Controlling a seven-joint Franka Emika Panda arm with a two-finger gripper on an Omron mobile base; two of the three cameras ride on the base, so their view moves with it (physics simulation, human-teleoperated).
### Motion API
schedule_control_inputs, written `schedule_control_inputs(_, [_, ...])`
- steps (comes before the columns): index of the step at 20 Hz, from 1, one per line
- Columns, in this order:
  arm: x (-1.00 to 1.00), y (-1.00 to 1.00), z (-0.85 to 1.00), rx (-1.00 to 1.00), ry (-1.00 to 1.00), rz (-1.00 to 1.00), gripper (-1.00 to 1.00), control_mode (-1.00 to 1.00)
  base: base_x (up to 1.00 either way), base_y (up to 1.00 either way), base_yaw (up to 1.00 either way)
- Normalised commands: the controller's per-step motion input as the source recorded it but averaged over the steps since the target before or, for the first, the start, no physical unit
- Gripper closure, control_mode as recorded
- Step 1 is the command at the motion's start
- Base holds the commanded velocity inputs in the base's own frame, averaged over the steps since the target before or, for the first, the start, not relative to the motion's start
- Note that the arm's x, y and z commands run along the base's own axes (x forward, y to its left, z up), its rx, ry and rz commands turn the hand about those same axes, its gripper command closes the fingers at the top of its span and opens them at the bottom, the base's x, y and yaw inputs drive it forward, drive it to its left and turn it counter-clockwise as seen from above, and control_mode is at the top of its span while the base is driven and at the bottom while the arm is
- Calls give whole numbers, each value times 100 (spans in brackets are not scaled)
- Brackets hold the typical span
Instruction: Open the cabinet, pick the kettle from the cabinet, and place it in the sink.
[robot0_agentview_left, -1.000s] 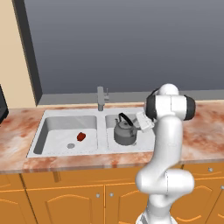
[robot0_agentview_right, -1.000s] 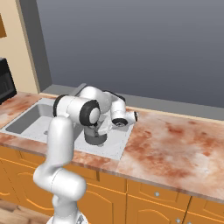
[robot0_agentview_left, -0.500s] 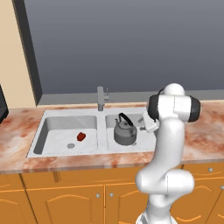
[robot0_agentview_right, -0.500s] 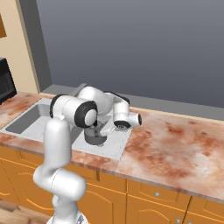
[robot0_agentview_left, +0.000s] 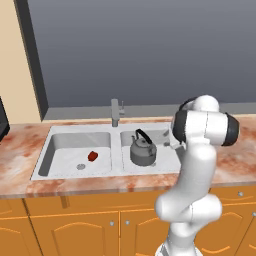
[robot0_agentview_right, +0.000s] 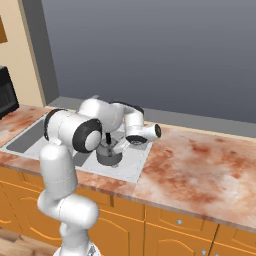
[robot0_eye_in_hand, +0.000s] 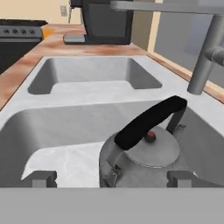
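The squat grey kettle (robot0_agentview_left: 142, 152) with its black arched handle stands upright in the right bowl of the steel sink (robot0_agentview_left: 75, 131). My gripper (robot0_agentview_left: 169, 141) hangs open just to the right of it, low over the bowl's edge, holding nothing. From the right base the kettle (robot0_agentview_right: 109, 155) sits under my bent wrist, the gripper (robot0_agentview_right: 118, 145) close beside it. The hand view looks across the kettle (robot0_eye_in_hand: 148, 157), whose body lies between and beyond my spread fingertips (robot0_eye_in_hand: 41, 178); the gripper (robot0_eye_in_hand: 111, 178) touches nothing. The base cabinets are in view.
The grey faucet (robot0_agentview_left: 116, 112) rises behind the divider between the bowls. A small red thing (robot0_agentview_left: 92, 156) lies in the left bowl. A black coffee machine (robot0_eye_in_hand: 105, 22) stands on the marble counter (robot0_agentview_right: 200, 165) past the sink. Orange base cabinet doors (robot0_agentview_left: 75, 230) run under the counter.
My hand has drawn back a little to the right, away from the kettle. The kettle stays still in the right bowl, and the jaws remain wide.
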Motion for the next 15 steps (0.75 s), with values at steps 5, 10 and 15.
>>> schedule_control_inputs(5, [-34, 0, 23, -25, -12, -27, -100, -100, 0, 0, 0])
schedule_control_inputs(10, [-31, 0, 25, -26, -8, -35, -100, -100, 0, 0, 0])
schedule_control_inputs(15, [-25, 0, 37, -17, 1, -35, -100, -100, 0, 0, 0])
